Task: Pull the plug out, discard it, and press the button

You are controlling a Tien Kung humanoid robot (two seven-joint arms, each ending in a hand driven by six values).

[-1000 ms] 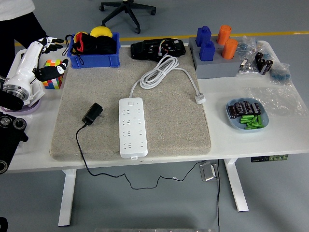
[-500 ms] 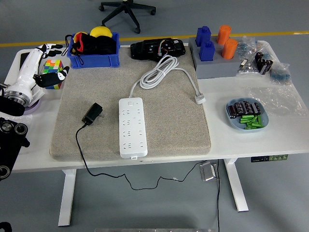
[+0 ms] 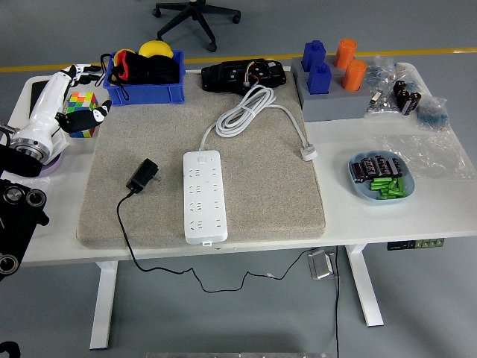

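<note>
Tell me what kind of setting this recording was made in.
Probably a robotics lab or test workshop: a white height-adjustable table on a grey floor marked with a yellow line, a black office chair base behind, and practice props like a white power strip.

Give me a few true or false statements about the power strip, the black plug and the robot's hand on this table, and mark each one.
1. The black plug is plugged into the white power strip. False: it lies on the grey felt mat, left of the strip and apart from it.
2. The left hand is at the table's far left, by the multicoloured puzzle cube. True.
3. The left hand grasps the black plug. False: it is well away from the plug and holds nothing.
4. The power strip's own white cable lies coiled beyond it on the mat. True.
5. The right hand is pressing the strip's button. False: no right hand is in view.
</note>
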